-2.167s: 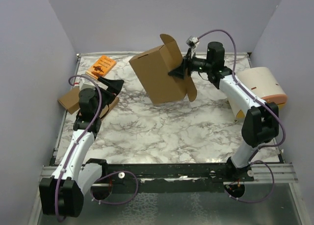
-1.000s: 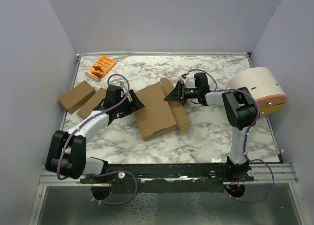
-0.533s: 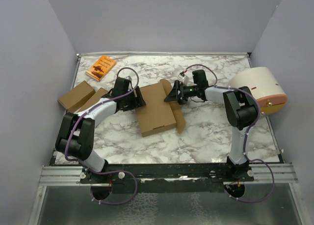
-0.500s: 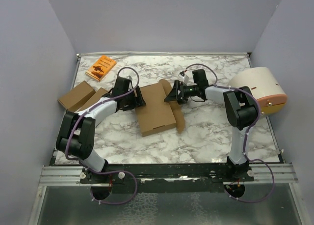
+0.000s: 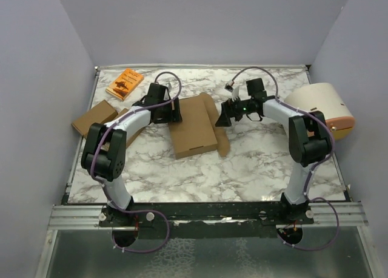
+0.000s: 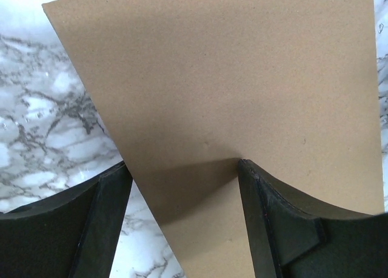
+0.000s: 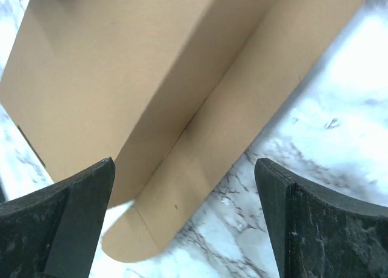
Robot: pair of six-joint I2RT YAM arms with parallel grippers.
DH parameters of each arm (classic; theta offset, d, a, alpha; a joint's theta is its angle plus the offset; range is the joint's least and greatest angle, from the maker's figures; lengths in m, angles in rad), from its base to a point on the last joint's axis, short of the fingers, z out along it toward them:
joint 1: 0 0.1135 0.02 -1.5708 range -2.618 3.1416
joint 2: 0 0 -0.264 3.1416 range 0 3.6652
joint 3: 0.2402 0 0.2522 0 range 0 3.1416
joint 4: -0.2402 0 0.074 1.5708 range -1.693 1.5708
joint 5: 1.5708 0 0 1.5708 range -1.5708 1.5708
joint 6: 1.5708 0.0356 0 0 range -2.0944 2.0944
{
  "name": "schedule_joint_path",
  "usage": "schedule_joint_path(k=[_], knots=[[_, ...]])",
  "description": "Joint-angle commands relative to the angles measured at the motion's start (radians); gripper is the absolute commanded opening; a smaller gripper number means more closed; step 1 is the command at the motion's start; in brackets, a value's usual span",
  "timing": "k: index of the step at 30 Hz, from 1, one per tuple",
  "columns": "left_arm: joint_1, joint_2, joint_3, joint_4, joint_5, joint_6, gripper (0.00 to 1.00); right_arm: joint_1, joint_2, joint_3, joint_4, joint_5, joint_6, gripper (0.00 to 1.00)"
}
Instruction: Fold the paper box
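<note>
Top view: soft, even light from above, sharp across the frame; only faint shadows on the white grey-veined marble tabletop [image 5: 254, 162]. Left wrist view: left claw [image 6: 183, 164] fingers [image 6: 285, 229] throw a soft dark shadow on the plain brown cardboard box [image 6: 230, 77]. Right wrist view: tabletop glares white at upper right; right claw [image 7: 185, 162] fingers [image 7: 66, 223] dark, grainy.

The paper box [image 5: 193, 126] is showing matt, finely fibrous brown cardboard, while the table [image 5: 254, 162] is gleaming with a smooth, glossy, grey-veined white marble-look surface.
</note>
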Motion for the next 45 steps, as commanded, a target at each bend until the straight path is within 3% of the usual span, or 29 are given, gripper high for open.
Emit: schedule_joint_path(k=[1, 4, 5, 7, 9, 11, 14, 24, 29, 32, 35, 37, 39, 41, 42, 45], knots=[[0.004, 0.073, 0.046, -0.043, -0.038, 0.165, 0.71, 0.004, -0.180, -0.120, 0.044, 0.001, -0.409, 0.99], [0.004, 0.109, 0.093, -0.036, -0.020, 0.225, 0.70, 0.004, -0.272, -0.275, 0.234, -0.042, -0.552, 0.96], [0.004, 0.122, 0.113, -0.040, -0.015, 0.243, 0.69, 0.007, -0.282, -0.305, 0.280, -0.031, -0.566, 0.87], [0.004, 0.146, 0.150, -0.049, -0.001, 0.280, 0.69, 0.021, -0.265, -0.294, 0.293, 0.005, -0.541, 0.51], [0.004, 0.168, 0.182, -0.054, 0.006, 0.310, 0.70, 0.044, -0.220, -0.233, 0.212, 0.015, -0.494, 0.28], [0.004, 0.184, 0.192, -0.048, 0.012, 0.339, 0.70, 0.079, -0.179, -0.189, 0.148, 0.042, -0.447, 0.12], [0.004, 0.206, 0.247, -0.037, 0.031, 0.360, 0.70, 0.134, -0.154, -0.175, 0.120, 0.085, -0.400, 0.05], [0.004, 0.309, 0.386, -0.025, 0.117, 0.416, 0.70, 0.274, -0.138, -0.147, 0.098, 0.166, -0.384, 0.07], [0.011, 0.264, 0.403, 0.003, -0.014, 0.407, 0.73, 0.259, -0.193, -0.124, -0.018, 0.259, -0.457, 0.12], [0.040, 0.180, 0.354, 0.068, -0.064, 0.366, 0.75, 0.251, -0.295, -0.197, -0.066, 0.143, -0.587, 0.33], [0.083, 0.055, 0.270, 0.141, -0.044, 0.312, 0.75, 0.251, -0.412, -0.295, -0.067, -0.026, -0.729, 0.69], [0.111, -0.055, 0.166, 0.220, 0.000, 0.281, 0.76, 0.251, -0.475, -0.381, -0.043, -0.121, -0.895, 0.98], [0.136, -0.202, 0.018, 0.337, 0.030, 0.220, 0.78, 0.251, -0.515, -0.471, -0.026, -0.189, -1.088, 0.99], [0.157, -0.348, -0.185, 0.487, 0.055, 0.159, 0.88, 0.252, -0.497, -0.479, -0.061, -0.224, -1.199, 1.00], [0.165, -0.419, -0.266, 0.553, 0.053, 0.124, 0.96, 0.255, -0.476, -0.465, -0.081, -0.239, -1.216, 0.98], [0.187, -0.600, -0.477, 0.715, 0.059, 0.036, 0.99, 0.288, -0.446, -0.448, -0.049, -0.203, -1.175, 0.84]])
